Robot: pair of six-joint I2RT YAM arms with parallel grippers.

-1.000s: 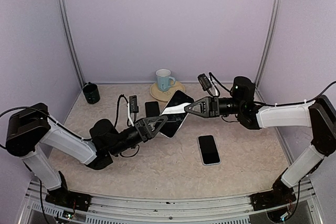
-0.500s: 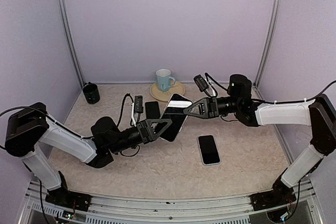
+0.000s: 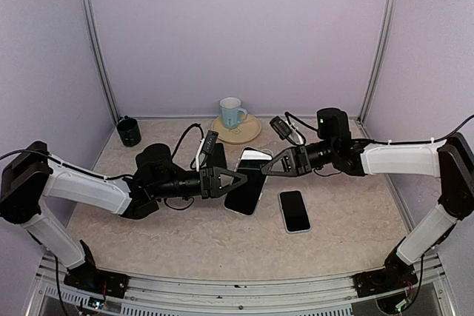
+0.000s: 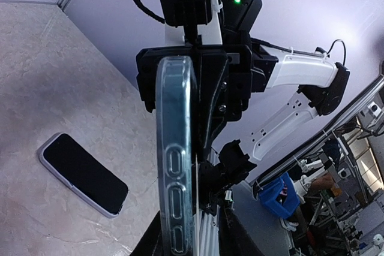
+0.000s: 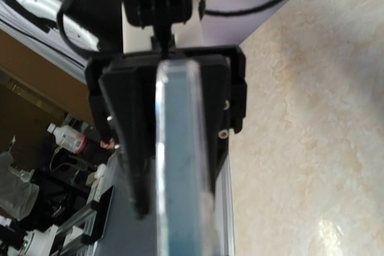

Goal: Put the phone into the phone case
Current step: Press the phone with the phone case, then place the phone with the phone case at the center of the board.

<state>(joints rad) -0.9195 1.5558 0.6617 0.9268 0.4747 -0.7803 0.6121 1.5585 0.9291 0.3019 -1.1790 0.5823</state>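
Two claws meet on the phone case (image 3: 246, 192) in the air. The right claw (image 3: 266, 169) pinches it tight. I cannot tell if the left claw (image 3: 243, 180) grips it. A phone (image 3: 295, 211) lies nearby, with a mug (image 3: 231, 112) behind.

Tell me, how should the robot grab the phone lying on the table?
Pinch the phone across its two long edges, near the middle, coming straight down. It lies flat, screen up, on the table, so probably only its thin sides offer a hold.
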